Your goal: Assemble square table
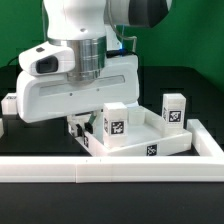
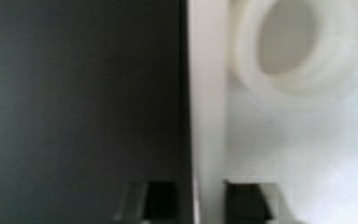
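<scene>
The white square tabletop lies tray-like on the black table, near the exterior view's middle. Two short white tagged legs stand upright at it, one near its front left and one at its far right. My gripper reaches down at the tabletop's left edge, mostly hidden under the hand. In the wrist view the tabletop's thin raised rim runs between my two dark fingertips, and the gripper is closing on it. A round corner socket shows just inside the rim.
A long white L-shaped border wall runs along the front and up the exterior view's right side. Another white tagged piece stands at the far left. The black tabletop surface lies outside the rim.
</scene>
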### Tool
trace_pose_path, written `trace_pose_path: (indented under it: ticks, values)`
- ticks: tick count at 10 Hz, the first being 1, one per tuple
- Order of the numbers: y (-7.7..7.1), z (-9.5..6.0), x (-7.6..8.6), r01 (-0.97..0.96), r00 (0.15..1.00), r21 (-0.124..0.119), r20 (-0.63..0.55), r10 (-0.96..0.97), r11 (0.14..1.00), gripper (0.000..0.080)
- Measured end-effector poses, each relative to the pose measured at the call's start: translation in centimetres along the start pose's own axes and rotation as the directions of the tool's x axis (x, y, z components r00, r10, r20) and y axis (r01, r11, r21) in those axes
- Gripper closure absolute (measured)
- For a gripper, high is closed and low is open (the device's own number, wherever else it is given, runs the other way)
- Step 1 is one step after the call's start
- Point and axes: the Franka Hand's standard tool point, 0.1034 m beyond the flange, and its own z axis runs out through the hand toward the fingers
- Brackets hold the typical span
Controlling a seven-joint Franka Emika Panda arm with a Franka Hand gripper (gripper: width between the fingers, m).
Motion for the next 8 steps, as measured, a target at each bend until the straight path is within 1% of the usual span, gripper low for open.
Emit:
trace_pose_path:
  ticks: [8]
  values:
    - [0.01,0.01,-0.02,0.0,1.0,0.0,0.001,0.0,1.0,0.0742]
